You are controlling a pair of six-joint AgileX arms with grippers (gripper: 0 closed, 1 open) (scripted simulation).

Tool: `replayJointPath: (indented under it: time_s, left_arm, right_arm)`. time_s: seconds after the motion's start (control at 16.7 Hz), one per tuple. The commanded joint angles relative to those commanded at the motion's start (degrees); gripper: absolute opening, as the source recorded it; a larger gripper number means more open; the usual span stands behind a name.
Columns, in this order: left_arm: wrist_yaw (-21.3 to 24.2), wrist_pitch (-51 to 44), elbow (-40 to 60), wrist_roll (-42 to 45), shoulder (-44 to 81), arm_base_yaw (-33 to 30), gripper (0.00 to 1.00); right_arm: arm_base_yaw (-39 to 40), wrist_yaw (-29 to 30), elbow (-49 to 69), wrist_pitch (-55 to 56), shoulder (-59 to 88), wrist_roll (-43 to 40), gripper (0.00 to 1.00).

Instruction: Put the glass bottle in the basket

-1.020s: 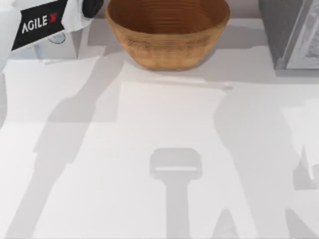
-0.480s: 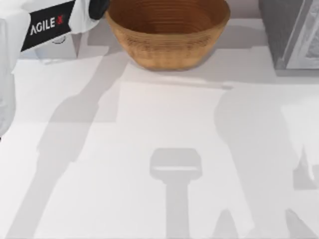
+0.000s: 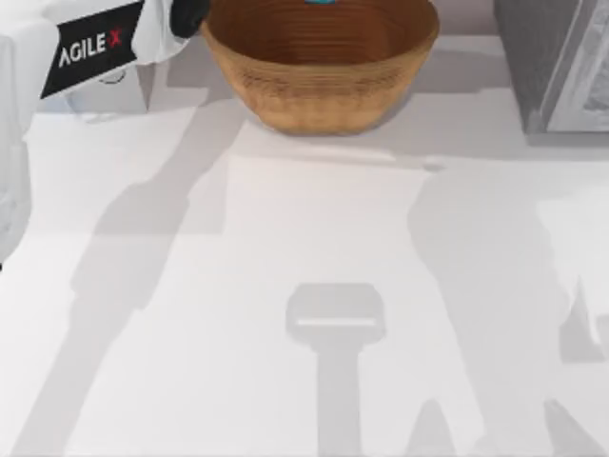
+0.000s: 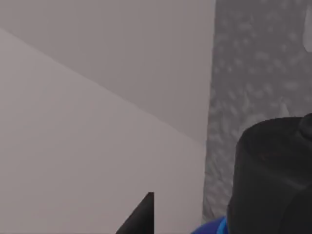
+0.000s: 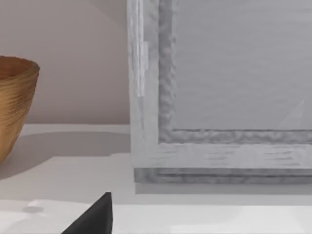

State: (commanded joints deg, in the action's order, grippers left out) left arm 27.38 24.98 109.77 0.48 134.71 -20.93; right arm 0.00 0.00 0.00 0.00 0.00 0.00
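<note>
The left arm reaches in left of the basket, its white link with the AGILEX label angled toward the basket's left rim and a black wrist part almost at that rim. That reach seems meant to carry the load over the wide mouth instead of over the bare surface.

In the left wrist view one dark fingertip of the left gripper pokes in at the lower edge. Beside it sit a sliver of blue and a rounded black mass, probably the glass bottle's shoulder and cap. I cannot tell whether the jaws are clamped on it or parted.

From above, a small cyan patch of the glass bottle shows at the frame's top edge, over the basket's far inner side. It is within the rim's outline, but I cannot tell whether it hangs above the weave or rests on it. My judgement is that the drop-off is in hand or close to finished.

Right of the basket stands a grey box, well apart from it.

The right gripper is parked low, on the near side of that box and the basket and facing both. One dark fingertip shows, so its spread cannot be read.
</note>
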Motion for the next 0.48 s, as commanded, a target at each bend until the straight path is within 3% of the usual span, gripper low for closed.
replayJointPath:
  time_s: [0.12,0.48]
  left_arm:
    - [0.0,0.0,0.0,0.0,0.0,0.0,0.98]
    - [0.0,0.0,0.0,0.0,0.0,0.0,1.0]
  right_arm:
    - [0.0,0.0,0.0,0.0,0.0,0.0,1.0]
    - [0.0,0.0,0.0,0.0,0.0,0.0,1.0]
